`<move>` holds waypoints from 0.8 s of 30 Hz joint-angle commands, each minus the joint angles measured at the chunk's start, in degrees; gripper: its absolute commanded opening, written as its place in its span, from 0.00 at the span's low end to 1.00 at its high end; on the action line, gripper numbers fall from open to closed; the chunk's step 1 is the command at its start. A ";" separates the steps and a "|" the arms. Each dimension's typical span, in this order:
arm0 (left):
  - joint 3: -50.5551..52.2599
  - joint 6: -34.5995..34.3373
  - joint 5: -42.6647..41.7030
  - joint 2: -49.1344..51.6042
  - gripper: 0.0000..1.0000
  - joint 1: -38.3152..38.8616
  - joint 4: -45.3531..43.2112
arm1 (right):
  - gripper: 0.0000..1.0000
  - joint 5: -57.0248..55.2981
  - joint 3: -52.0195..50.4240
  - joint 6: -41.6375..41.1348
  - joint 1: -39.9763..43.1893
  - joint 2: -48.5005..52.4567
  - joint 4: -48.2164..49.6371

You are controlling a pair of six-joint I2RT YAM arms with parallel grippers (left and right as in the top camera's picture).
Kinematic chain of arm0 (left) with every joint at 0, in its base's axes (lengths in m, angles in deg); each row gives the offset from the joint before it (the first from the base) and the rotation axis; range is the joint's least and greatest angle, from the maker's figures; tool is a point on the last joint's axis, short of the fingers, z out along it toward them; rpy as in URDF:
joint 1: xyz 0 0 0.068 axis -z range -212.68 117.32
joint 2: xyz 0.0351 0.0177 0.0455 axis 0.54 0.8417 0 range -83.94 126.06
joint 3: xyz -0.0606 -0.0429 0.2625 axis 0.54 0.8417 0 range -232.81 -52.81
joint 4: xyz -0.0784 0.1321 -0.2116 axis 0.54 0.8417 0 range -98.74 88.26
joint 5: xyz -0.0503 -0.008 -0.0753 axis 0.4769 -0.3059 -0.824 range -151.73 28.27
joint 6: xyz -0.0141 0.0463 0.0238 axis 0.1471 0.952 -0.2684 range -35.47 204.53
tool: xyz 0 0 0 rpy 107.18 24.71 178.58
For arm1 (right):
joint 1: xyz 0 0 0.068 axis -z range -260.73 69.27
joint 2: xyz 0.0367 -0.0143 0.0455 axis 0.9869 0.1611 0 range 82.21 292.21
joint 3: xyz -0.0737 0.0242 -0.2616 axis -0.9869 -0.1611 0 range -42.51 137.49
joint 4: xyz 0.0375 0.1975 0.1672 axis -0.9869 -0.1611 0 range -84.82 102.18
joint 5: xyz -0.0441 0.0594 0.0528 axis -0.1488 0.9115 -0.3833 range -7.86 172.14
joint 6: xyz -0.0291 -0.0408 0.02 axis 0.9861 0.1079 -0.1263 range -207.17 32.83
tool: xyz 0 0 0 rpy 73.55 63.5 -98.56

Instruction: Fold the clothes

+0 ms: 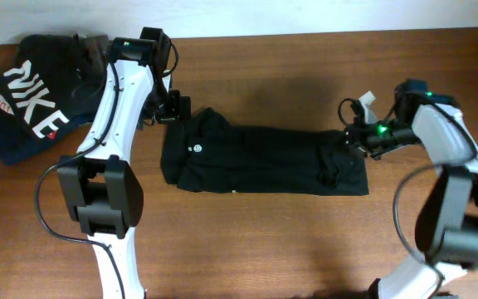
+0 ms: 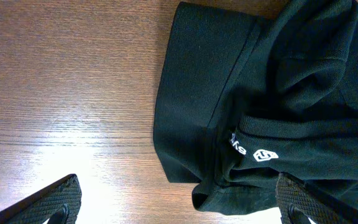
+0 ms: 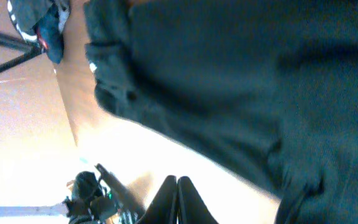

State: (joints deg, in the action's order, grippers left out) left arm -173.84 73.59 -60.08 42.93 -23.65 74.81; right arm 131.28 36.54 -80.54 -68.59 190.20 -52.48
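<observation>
The wooden table (image 1: pixel 264 241) is filling the overhead view, and its edges are being cut off on all sides but the far one. The black T-shirt (image 1: pixel 256 162) is lying in the middle of it as a long flat band going from left to right. Its folds are hard to read because the cloth is so dark. In the right wrist view the T-shirt (image 3: pixel 241 81) is appearing only as a blurred dark mass.

The NIKE garment (image 1: pixel 31 104) is lying crumpled at the far left corner, apart from the T-shirt. The left arm (image 1: pixel 114 91) is covering part of it. The right arm (image 1: pixel 442 141) is reaching in from the right side, and its base is running out of the picture.

The left gripper (image 1: pixel 175 106) is hanging over the left end of the T-shirt. In its own camera only the tips of the left gripper (image 2: pixel 178 205) are showing, standing wide apart with nothing between them.

The right gripper (image 1: pixel 357 137) is sitting at the right end of the T-shirt. Its fingers (image 3: pixel 178 199) are pressing together. I cannot tell whether they are pinching any cloth, because the view is blurred.

The small white mark (image 1: pixel 196 148) is showing near the left end. In the left wrist view the mark (image 2: pixel 265 155) is lying on a fold, with tiny white letters beside it that are too small to read.
</observation>
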 commanded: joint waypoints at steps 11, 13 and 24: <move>-0.61 -0.31 -0.68 -1.01 0.99 -0.02 0.09 | 0.12 0.22 -19.06 6.40 0.26 -1.79 10.86; -0.61 -0.31 -0.68 -1.01 0.99 -0.02 0.07 | 0.17 0.76 -22.62 4.04 0.26 -0.94 15.78; -0.61 -0.31 -1.90 -1.01 0.99 -0.02 0.52 | 0.15 -0.22 -26.12 -0.74 0.26 2.71 24.87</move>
State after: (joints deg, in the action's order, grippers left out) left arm -173.84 73.59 -61.08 42.93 -23.65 75.14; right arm 132.35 9.26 -79.95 -68.48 192.45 -26.78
